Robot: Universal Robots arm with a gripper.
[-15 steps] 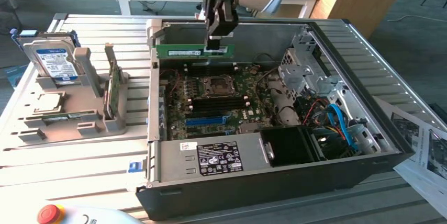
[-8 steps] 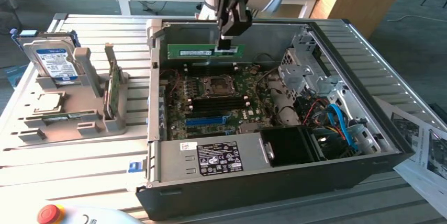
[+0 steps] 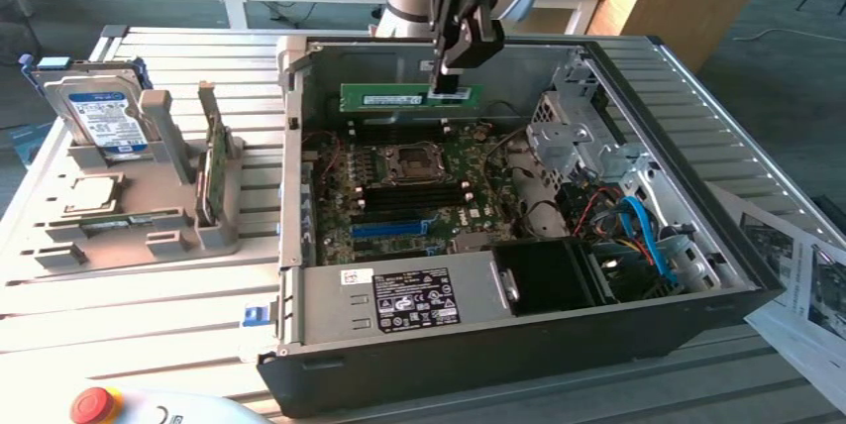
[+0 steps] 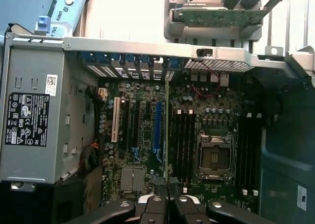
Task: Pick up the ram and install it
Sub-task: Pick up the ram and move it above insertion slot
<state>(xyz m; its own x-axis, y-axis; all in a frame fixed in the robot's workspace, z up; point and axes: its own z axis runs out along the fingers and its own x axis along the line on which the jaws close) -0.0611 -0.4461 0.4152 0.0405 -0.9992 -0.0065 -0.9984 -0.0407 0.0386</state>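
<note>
My gripper (image 3: 447, 85) is shut on the ram (image 3: 386, 97), a long green stick with a white sticker. It holds the stick by the end toward the exterior view's right. The stick hangs level and on edge above the middle of the motherboard (image 3: 396, 196), over the open computer case (image 3: 529, 345). In the wrist view the ram (image 4: 168, 135) appears edge-on as a thin line running out from my gripper (image 4: 168, 204). It hangs over the board beside the black memory slots (image 4: 184, 145), apart from them. The CPU socket (image 4: 215, 157) lies just past those slots.
A grey fixture (image 3: 133, 236) at the exterior view's left holds a hard drive (image 3: 99, 112) and a green card on edge (image 3: 212, 166). The power supply (image 3: 410, 300), drive cage (image 3: 569, 137) and cables (image 3: 648, 236) crowd the case. Papers (image 3: 806, 275) lie at the right, a red stop button (image 3: 95, 404) in front.
</note>
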